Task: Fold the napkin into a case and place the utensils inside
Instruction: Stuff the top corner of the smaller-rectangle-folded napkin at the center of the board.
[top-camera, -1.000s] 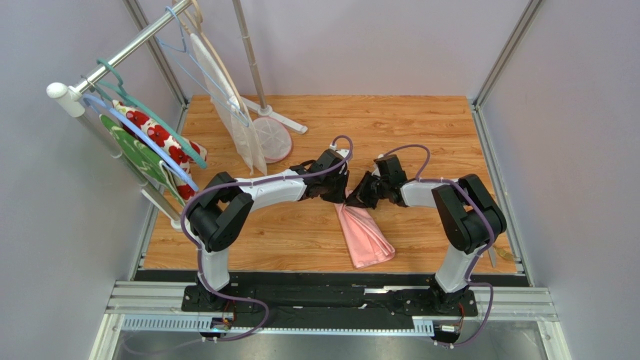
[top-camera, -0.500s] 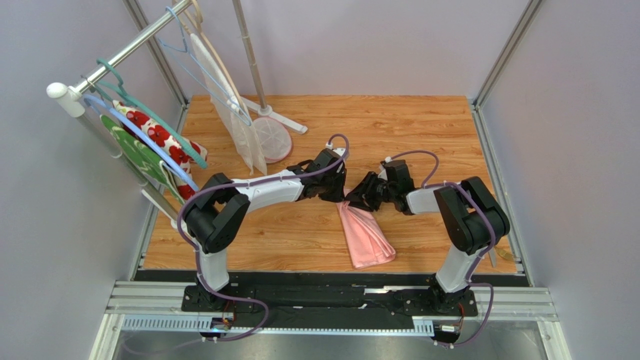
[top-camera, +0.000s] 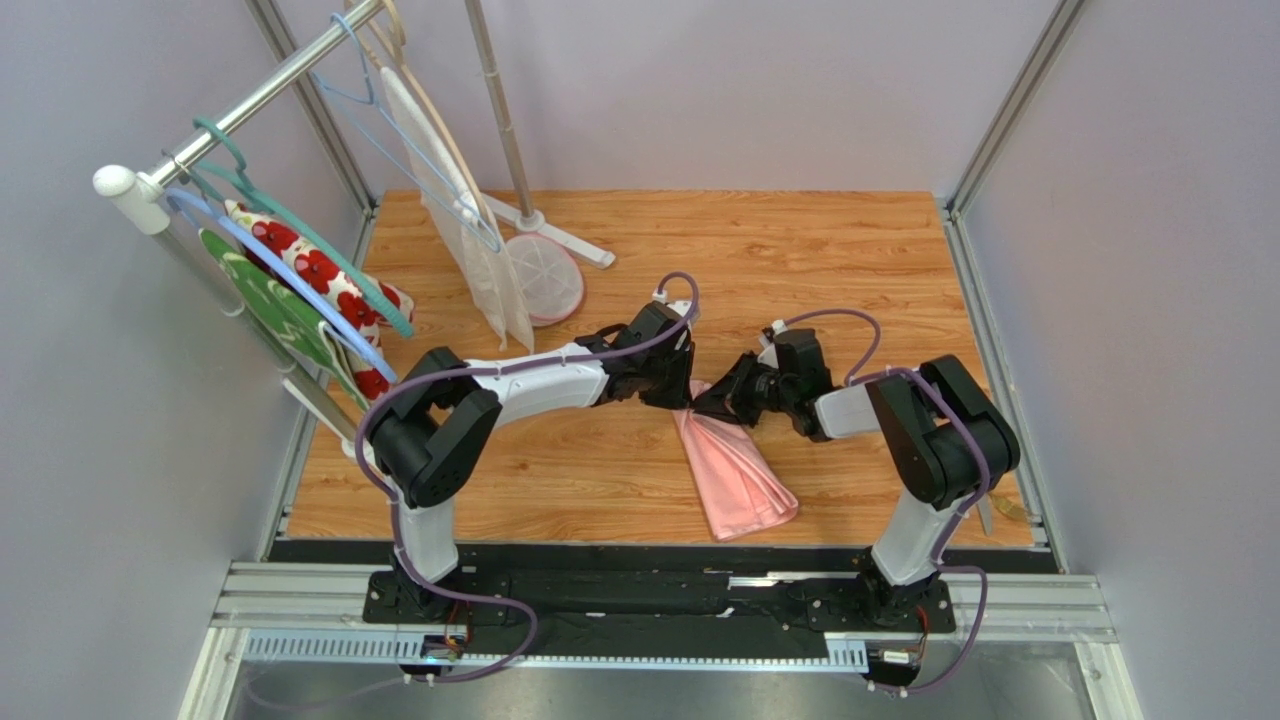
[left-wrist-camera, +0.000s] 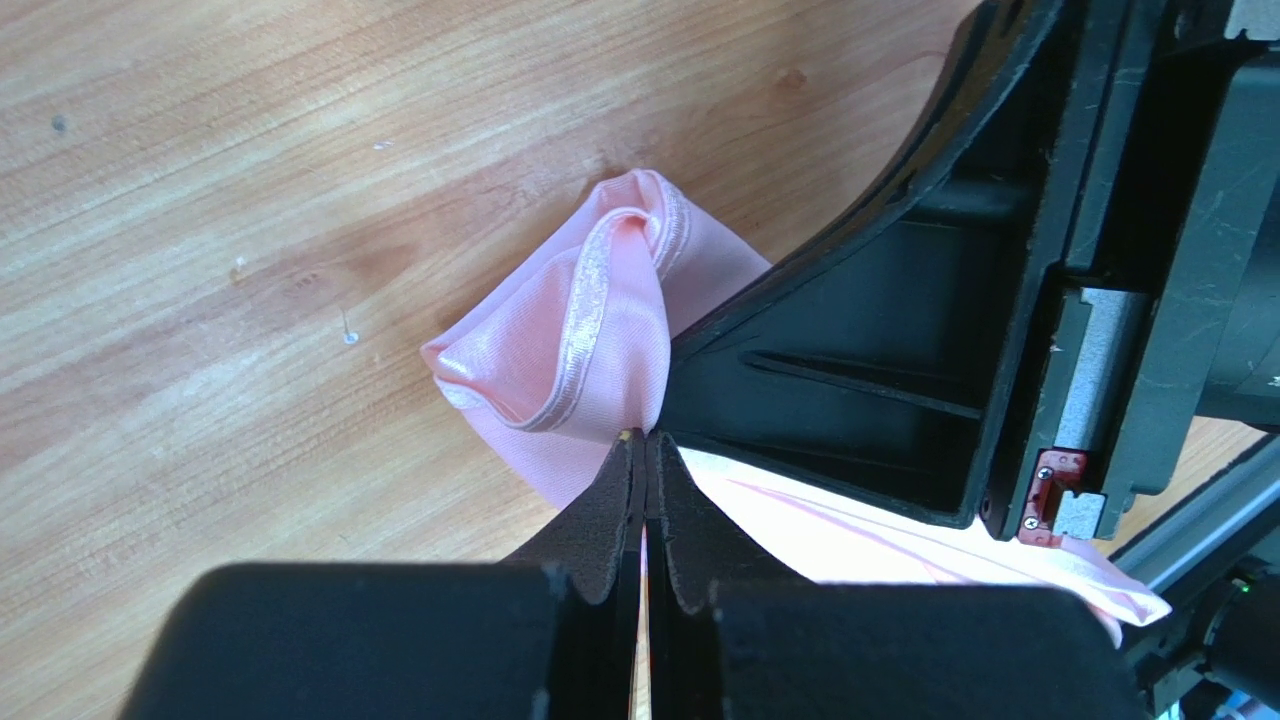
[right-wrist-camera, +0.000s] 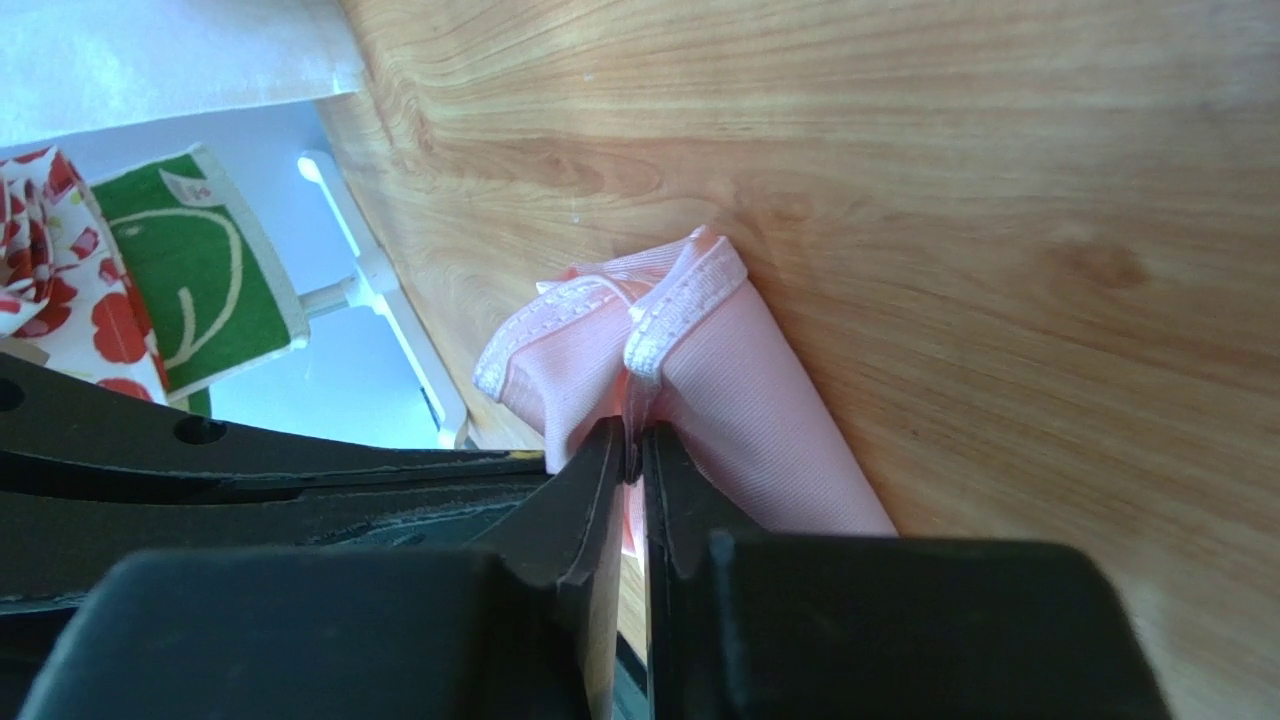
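Observation:
The pink napkin (top-camera: 733, 473) lies on the wooden table (top-camera: 812, 255) as a narrow folded strip running toward the near edge. Its far end is bunched up between the two arms. My left gripper (top-camera: 681, 393) is shut on that end, with thin pink cloth (left-wrist-camera: 579, 323) pinched at the tips (left-wrist-camera: 643, 438). My right gripper (top-camera: 721, 401) faces it from the right and is shut on a hemmed fold (right-wrist-camera: 676, 323) of the same end (right-wrist-camera: 633, 435). A slim greyish utensil (top-camera: 986, 515) shows at the table's right edge, mostly hidden by the right arm.
A clothes rack (top-camera: 226, 128) stands at the left with hangers, a white cloth with red flowers (top-camera: 308, 270) and a green cloth (top-camera: 263, 308). A white mesh bag (top-camera: 481, 278) hangs by the stand's straight foot (top-camera: 544, 278). Grey walls close in both sides.
The right wrist has turned a little, and its jaws are still on the napkin's far end. The left arm has barely moved.

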